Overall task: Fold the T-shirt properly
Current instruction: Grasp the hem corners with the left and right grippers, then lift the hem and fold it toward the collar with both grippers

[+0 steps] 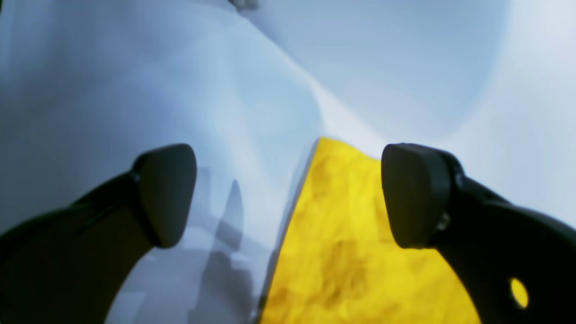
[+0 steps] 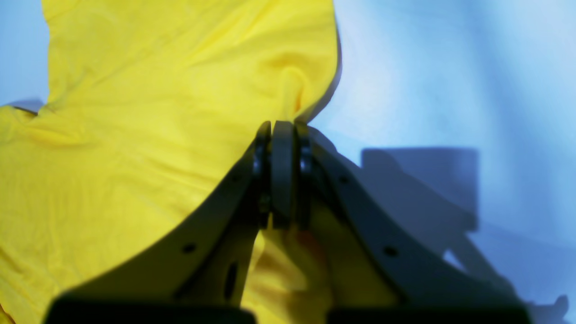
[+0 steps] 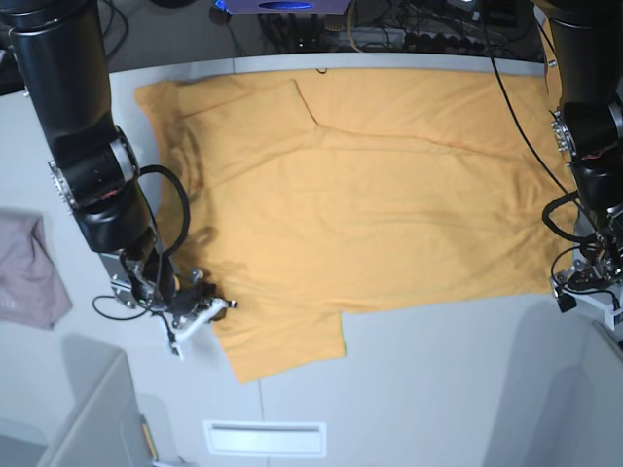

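The T-shirt (image 3: 370, 195), plain orange-yellow soft knit with no print or legible writing, is lying spread and lightly creased across the pale grey worktop (image 3: 438, 389), one sleeve pointing toward the near edge. The right end effector (image 2: 283, 130) is pinching the shirt's edge between closed black pads. The left end effector (image 1: 288, 193) is hanging spread wide over a hem corner, gripping nothing.

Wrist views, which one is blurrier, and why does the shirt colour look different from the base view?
Left wrist view: softest, the T-shirt smeared and mottled between the open left tool. Right wrist view: sharper, folds readable, right tool casting a hard shadow. Both tint the shirt bright yellow and the table bluish; the base view shows it orange.
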Robot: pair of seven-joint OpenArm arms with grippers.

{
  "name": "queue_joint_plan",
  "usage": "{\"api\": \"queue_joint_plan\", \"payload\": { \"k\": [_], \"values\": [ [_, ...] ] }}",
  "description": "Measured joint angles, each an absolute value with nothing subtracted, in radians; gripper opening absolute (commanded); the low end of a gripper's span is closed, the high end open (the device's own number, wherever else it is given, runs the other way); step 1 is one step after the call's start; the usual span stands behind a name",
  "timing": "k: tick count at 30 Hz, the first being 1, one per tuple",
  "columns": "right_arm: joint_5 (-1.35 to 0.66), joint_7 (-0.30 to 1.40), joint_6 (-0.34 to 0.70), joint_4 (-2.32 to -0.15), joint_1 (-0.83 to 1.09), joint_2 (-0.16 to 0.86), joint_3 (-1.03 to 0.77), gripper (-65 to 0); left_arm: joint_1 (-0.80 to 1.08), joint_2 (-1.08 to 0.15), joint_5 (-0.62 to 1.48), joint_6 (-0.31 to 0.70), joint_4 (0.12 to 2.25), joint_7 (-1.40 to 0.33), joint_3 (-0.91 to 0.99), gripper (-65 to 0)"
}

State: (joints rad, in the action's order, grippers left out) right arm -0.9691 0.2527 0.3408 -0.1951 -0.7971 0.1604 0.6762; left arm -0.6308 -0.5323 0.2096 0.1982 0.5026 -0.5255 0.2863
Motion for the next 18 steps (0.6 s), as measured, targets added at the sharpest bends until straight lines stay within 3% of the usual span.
{"api": "queue_joint_plan", "payload": {
  "k": [8,18],
  "values": [
    [-0.972,0.253,0.341,-0.195,-0.797,0.161,0.676,-65.0,-0.761,-0.524,0.211,0.199,0.171,-0.311,0.155,-3.5],
    [-0.973,0.24,0.349,-0.196,-0.788,0.162,0.676,-65.0,-0.749,-0.479,0.21,0.235,0.161,-0.271,0.12,-4.6]
  ]
}}
